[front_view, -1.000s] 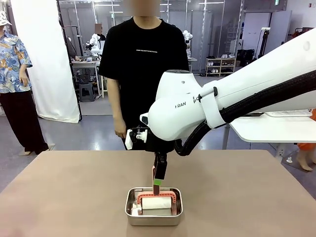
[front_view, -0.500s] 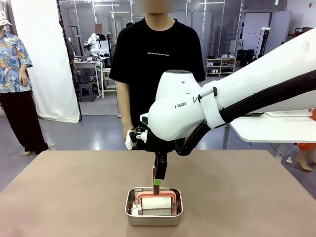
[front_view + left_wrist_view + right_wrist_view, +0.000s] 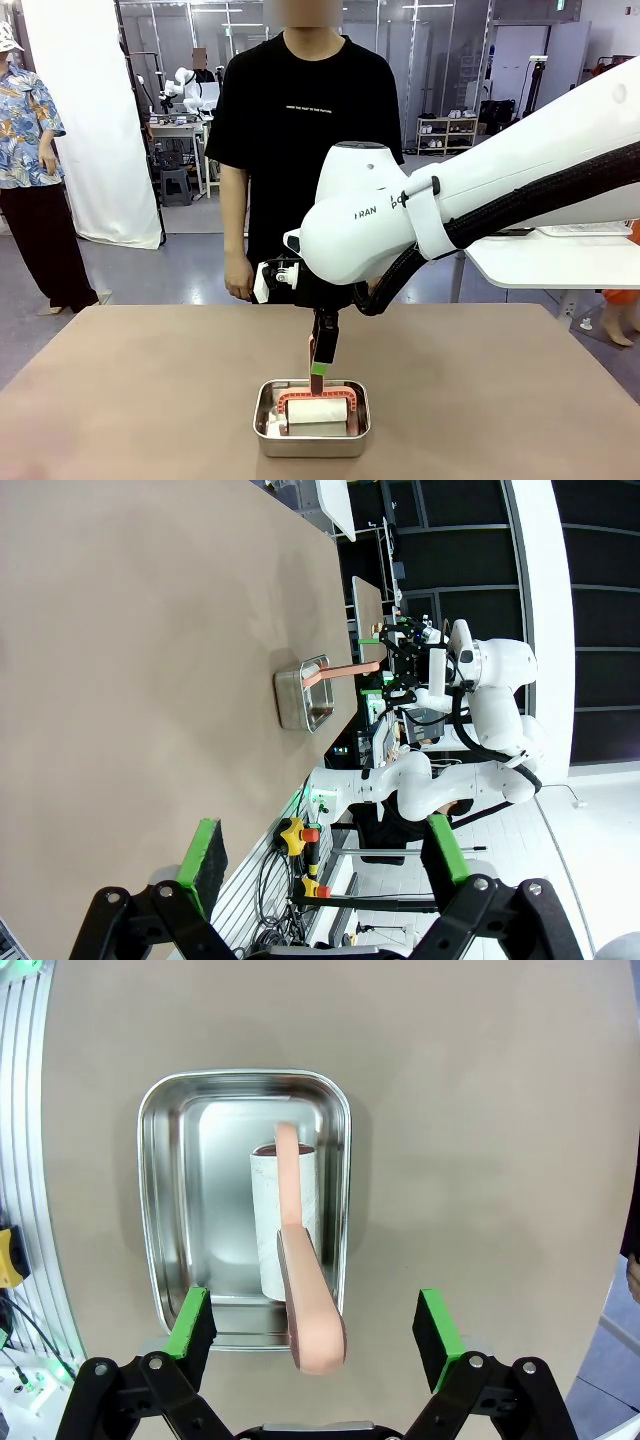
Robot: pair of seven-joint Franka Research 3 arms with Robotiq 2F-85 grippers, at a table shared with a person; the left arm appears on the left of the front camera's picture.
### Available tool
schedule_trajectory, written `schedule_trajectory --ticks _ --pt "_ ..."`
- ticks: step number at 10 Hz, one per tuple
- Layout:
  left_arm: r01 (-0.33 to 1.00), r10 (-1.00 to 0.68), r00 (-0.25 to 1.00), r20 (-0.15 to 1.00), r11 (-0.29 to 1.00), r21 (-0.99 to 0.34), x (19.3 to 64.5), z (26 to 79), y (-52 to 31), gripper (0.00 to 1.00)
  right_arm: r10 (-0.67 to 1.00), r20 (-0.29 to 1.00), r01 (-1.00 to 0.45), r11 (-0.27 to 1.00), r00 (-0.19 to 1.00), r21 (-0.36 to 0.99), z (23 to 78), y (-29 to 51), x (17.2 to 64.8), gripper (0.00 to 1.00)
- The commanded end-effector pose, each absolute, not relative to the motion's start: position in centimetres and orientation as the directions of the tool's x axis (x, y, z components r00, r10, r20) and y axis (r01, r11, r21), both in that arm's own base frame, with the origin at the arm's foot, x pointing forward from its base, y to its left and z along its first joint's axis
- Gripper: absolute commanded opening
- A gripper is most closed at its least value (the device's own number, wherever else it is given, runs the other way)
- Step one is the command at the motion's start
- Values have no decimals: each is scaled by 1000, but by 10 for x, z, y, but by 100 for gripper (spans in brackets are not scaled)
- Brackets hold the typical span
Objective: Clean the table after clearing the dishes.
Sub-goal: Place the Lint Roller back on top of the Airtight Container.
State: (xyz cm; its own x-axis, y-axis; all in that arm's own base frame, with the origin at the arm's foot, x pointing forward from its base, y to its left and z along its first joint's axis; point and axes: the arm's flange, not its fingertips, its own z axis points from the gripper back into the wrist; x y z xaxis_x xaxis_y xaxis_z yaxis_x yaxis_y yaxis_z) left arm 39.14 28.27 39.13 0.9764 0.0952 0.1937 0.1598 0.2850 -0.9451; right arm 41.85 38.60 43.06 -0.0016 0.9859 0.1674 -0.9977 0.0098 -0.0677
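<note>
The right hand (image 3: 312,1335) hung spread above a steel pan (image 3: 170,1210) near the counter's (image 3: 120,380) near edge, its fingers either side of a lint roller's pink handle (image 3: 305,1300), not touching. The left hand (image 3: 325,855) was spread too, holding nothing.

The big white robot arm (image 3: 420,215) reaching in from the right carries dark letters on its rounded joint housing, readable only as "RAN" with the rest cut off. The person's black short-sleeved T-shirt (image 3: 300,120) has one small white line of print across the chest, too tiny to read.
</note>
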Motion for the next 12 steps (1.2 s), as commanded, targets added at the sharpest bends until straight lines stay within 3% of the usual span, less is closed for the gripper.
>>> schedule_trajectory --ticks 1,4,5,6,7,9,12 --pt "165 101 975 200 284 -945 387 393 282 100 985 174 -998 9 -3 -70 431 386 418 100" --pt "165 101 975 200 284 -945 387 393 282 100 986 167 -998 10 -2 -68 431 386 419 100" --pt "165 101 975 200 284 -945 387 393 282 100 965 245 -995 90 95 29 460 385 424 100" --pt "165 101 975 200 284 -945 387 393 282 100 957 261 -984 84 123 157 489 380 429 100" --pt "165 101 975 200 284 -945 387 393 282 100 925 311 -945 120 217 304 522 370 438 100" --pt "165 101 975 200 284 -945 387 393 282 100 841 341 -867 259 419 425 561 334 457 100" --pt "165 101 975 200 284 -945 387 393 282 100 518 367 -583 349 773 734 579 221 494 100"
